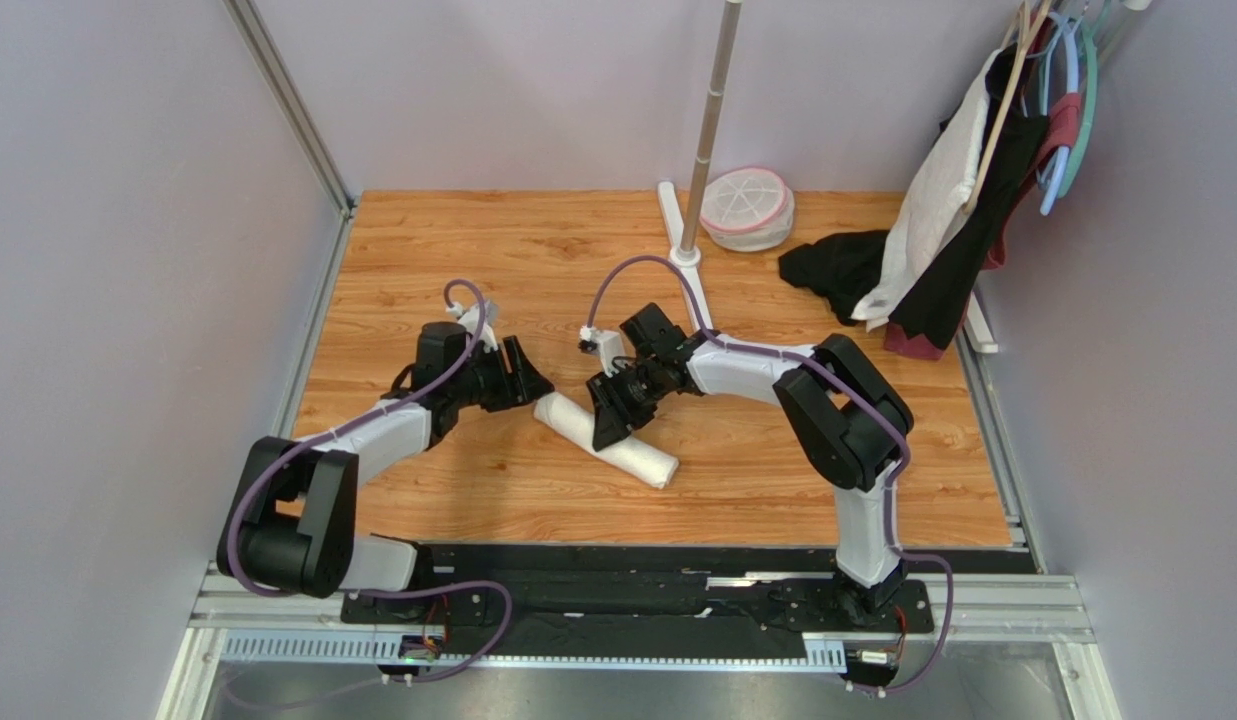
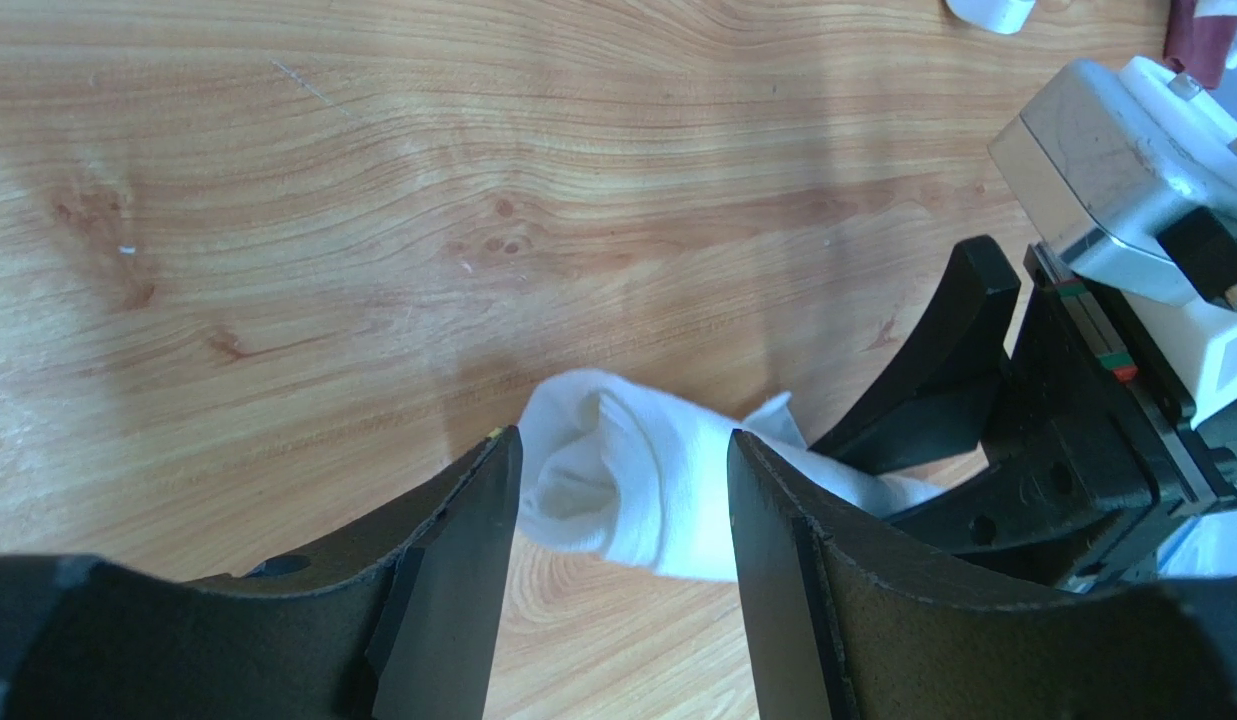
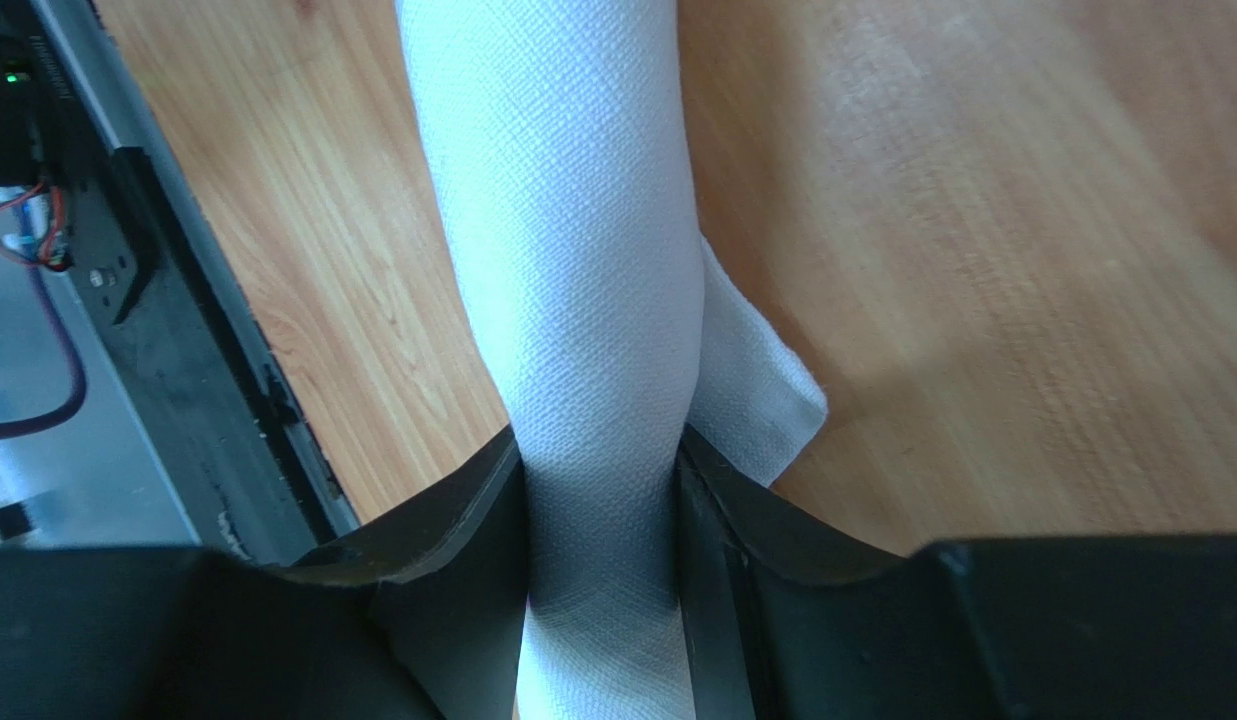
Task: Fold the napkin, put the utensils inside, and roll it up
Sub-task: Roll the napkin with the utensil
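The napkin (image 1: 647, 458) is a tight cream-white roll lying diagonally on the wooden table. My right gripper (image 1: 609, 413) is shut on the roll near its left part; in the right wrist view the two fingers pinch the roll (image 3: 579, 270) at my right gripper (image 3: 602, 480), and a loose corner sticks out to the right. My left gripper (image 1: 522, 383) is open at the roll's left end. In the left wrist view the roll's open end (image 2: 639, 495) shows between my left gripper's open fingers, untouched. The fork is hidden.
A pole stand (image 1: 707, 135) rises at the back centre, with a round pink-and-white container (image 1: 747, 207) beside it. A black cloth (image 1: 838, 267) lies at the back right under garments on hangers (image 1: 955, 180). A black rail (image 1: 654, 563) borders the near edge.
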Controlling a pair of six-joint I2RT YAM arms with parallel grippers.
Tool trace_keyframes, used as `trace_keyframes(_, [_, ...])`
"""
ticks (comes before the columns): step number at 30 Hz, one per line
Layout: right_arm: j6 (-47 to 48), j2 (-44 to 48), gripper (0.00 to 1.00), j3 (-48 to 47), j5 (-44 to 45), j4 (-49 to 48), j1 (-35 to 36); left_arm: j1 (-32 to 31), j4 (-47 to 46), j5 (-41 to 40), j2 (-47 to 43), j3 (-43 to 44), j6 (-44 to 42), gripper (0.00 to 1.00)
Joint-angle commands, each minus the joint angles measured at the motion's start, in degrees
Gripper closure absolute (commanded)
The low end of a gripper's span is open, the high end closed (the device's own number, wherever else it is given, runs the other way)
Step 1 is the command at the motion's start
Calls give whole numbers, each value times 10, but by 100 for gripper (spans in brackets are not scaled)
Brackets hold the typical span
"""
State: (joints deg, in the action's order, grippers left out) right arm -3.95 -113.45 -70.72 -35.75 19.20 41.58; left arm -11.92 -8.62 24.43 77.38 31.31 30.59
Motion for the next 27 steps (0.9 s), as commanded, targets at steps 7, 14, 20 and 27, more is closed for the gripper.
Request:
trace_keyframes(7, [-28, -33, 57, -3, -28, 28, -10, 2, -110, 50, 57, -12, 19, 60])
trace_keyframes(14, [-38, -4, 36, -4, -7, 29, -22, 2, -128, 71, 84, -22, 25, 99])
trace_keyframes(20, [-33, 94, 28, 15, 113, 39, -21, 2, -119, 70, 112, 1, 31, 100])
trace_keyframes(27, [30, 196, 26, 81, 302, -23, 50, 2, -84, 68, 138, 41, 21, 100])
